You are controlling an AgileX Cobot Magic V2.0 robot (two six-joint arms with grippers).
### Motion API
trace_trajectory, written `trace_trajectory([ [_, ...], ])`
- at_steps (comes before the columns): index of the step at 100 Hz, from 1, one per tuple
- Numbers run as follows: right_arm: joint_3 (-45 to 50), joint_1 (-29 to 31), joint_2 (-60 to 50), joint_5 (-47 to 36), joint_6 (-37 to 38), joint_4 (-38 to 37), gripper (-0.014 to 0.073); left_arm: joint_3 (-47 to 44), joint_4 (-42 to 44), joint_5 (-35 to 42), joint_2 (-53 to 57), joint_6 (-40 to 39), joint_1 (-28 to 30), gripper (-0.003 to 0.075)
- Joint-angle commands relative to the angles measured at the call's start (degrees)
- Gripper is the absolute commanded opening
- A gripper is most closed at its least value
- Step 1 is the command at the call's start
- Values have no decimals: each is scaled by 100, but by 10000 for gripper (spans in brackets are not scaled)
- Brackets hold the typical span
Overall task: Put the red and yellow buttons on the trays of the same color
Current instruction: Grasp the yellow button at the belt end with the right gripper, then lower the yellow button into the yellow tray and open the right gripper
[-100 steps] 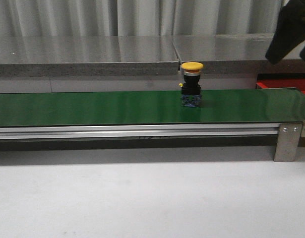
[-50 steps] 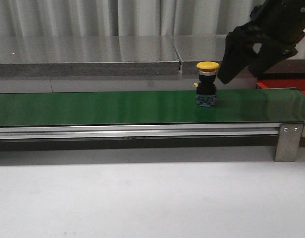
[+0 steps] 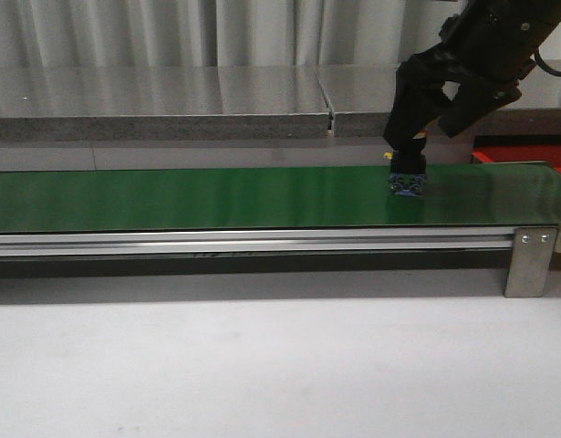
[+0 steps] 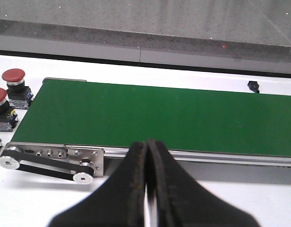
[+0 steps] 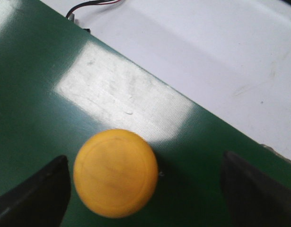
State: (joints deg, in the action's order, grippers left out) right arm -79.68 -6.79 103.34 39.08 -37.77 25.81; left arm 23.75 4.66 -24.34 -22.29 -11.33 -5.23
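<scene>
Since the earlier frames: yellow button (image 3: 407, 173) has ridden further right along the green belt (image 3: 216, 196), and the right arm, first only a dark shape at the upper right corner, has dropped in over it. Right claw (image 3: 417, 119) now sits directly above the button in the front view, covering the yellow cap; only the dark base with its bluish foot shows below.

Right wrist view: yellow cap (image 5: 116, 172) lies between the two dark fingers (image 5: 36, 191), nearer one than the other. Fingers spread wide, neither touching the cap. No grip yet.

Reading: this looks like the approach to a pick from the belt. The off-centre cap suggests the claw needs to re-centre, or time its closing, before it pinches.

Left claw (image 4: 146, 184): fingers pressed together, holding nothing, hanging over the near belt edge. Two red buttons (image 4: 13, 80) stand on the white counter (image 4: 259, 198) just off the belt's roller end.

Red tray (image 3: 526, 155): a strip shows behind the belt's right end. No yellow tray in view.

Writing, brands, labels: none legible anywhere.
</scene>
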Motion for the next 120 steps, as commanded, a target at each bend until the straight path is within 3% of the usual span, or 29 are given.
trace_trajectory([
  [1, -197, -2, -263, -188, -51, 139, 531, 146, -25, 459, -24, -48, -50, -19],
  [22, -197, -2, -263, -65, -51, 113, 183, 146, -25, 459, -24, -48, -50, -19],
  [31, -197, 5, -282, -27, -51, 97, 102, 146, -25, 459, -24, -48, -50, -19],
  [72, -232, 467, -1279, 283, 1097, -643, 99, 146, -25, 459, -24, -48, -50, -19],
  [99, 109, 1730, -1829, 583, 1695, -1126, 99, 146, -25, 459, -24, -48, -50, -19],
  [120, 957, 2594, -1841, -17, 1702, -1120, 99, 146, -25, 459, -24, -48, -50, -19],
])
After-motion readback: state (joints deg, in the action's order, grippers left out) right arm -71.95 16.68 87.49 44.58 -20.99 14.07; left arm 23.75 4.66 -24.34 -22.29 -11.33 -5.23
